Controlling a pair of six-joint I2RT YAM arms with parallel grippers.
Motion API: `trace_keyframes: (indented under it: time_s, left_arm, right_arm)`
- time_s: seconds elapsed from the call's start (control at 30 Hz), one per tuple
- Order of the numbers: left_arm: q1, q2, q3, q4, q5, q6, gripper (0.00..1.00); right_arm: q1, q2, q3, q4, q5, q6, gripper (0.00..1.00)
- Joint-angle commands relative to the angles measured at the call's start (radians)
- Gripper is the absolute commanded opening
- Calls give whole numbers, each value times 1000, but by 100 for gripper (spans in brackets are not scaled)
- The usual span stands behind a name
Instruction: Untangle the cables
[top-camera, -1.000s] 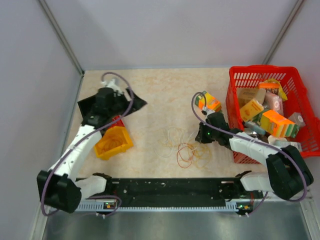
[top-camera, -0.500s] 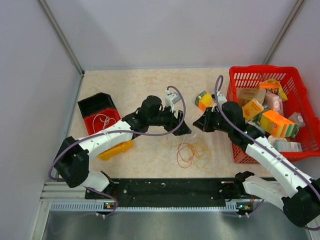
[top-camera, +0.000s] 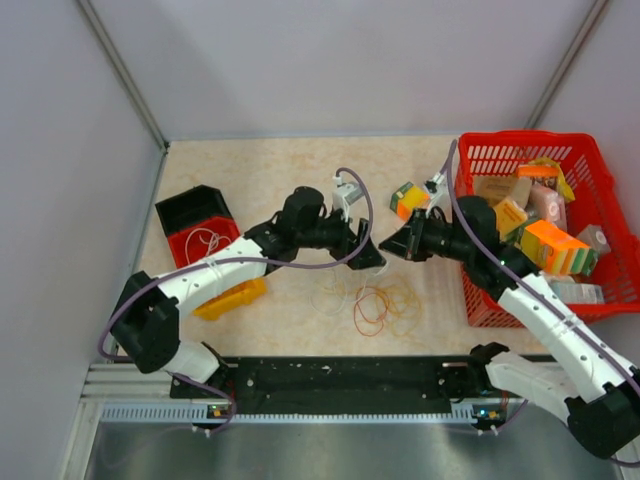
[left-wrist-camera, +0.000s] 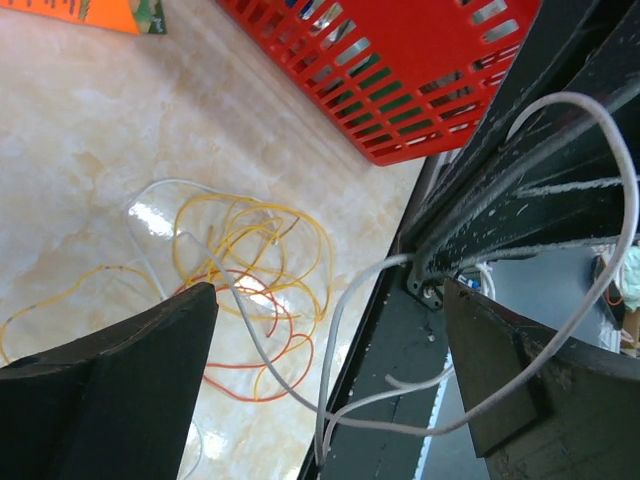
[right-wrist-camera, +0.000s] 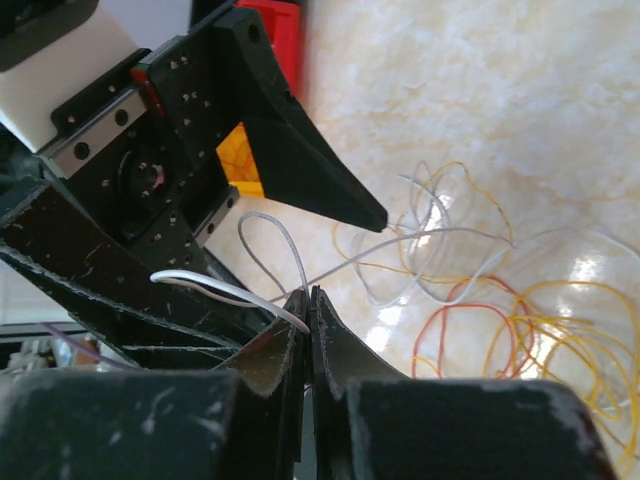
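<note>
Beige stone-patterned table (top-camera: 280, 170), with two arms meeting over its middle.

Item 1, cables (top-camera: 375, 305): a loose tangle of thin yellow, orange, red and white loops. It lies flat on the table, near the front edge and just below both grippers. The left wrist view shows the same heap (left-wrist-camera: 240, 270) under the open fingers.

Item 2, white cable (right-wrist-camera: 270, 235): one strand lifted clear of the heap. It rises in a small loop and trails back down to the tangle.

Item 3, right gripper (right-wrist-camera: 307, 292): jaws pressed together, pinching the white cable at the tips. From above it (top-camera: 388, 245) points left, toward the other gripper.

Item 4, left gripper (left-wrist-camera: 330, 290): jaws spread wide and holding nothing. The white cable (left-wrist-camera: 325, 400) crosses the gap between the fingers. From above it (top-camera: 368, 255) sits just beside the right gripper.

Item 5, red basket (top-camera: 500, 155): slatted plastic, at the right edge of the table, filled with cartons and packets.

Item 6, orange box (top-camera: 410, 200): on the table just left of the basket.

Item 7, three small bins at the left: black bin (top-camera: 195, 208), red bin (top-camera: 228, 240) containing a thin white loop, and yellow bin (top-camera: 232, 293).
</note>
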Motion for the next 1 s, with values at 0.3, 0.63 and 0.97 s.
trace_keyframes:
  time_s: [0.3, 0.63, 0.97]
  left_arm:
    - [2, -44, 125, 38, 124, -26, 12]
    - [31, -125, 238, -138, -37, 15, 0]
    - [287, -122, 392, -416, -189, -90, 0]
  right_arm:
    - [-6, -76, 101, 27, -9, 54, 0]
    - [-8, -109, 162, -65, 72, -87, 53]
    - [-8, -156, 135, -115, 123, -141, 73]
